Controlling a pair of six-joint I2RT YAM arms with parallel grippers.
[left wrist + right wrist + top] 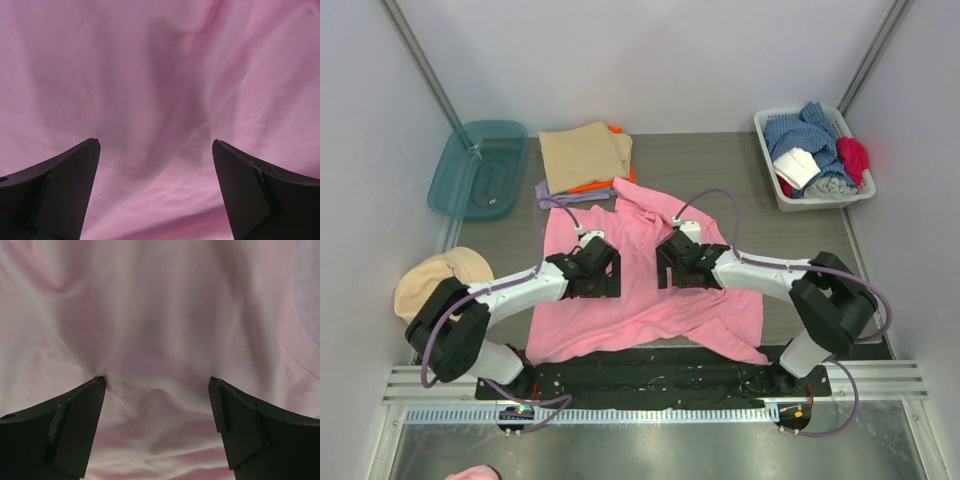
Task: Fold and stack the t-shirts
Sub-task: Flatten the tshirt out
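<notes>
Left fingers (65, 190) and right fingers (240, 425) spread wide, gripping nothing, tips low on bright pink cloth t-shirt (640, 310) directly beneath. Lies spread and wrinkled on grey surface (720, 170), long axis running left to right, hem at left, collar at right, one half under each arm, neither arm nearer. Beyond it, far left, stacked: folded tan t-shirt (585, 155), orange t-shirt (598, 186), lilac t-shirt (552, 192), closer to left arm.

Bright pink t-shirt (640, 310) lies unfolded across centre of counter (710, 165), rumpled, long creases running through cloth, near-right corner turned over. Just beyond its far edge sits folded stack: tan t-shirt (585, 155) on top, orange t-shirt (592, 187) beneath, lilac t-shirt (551, 193) lowest.
</notes>
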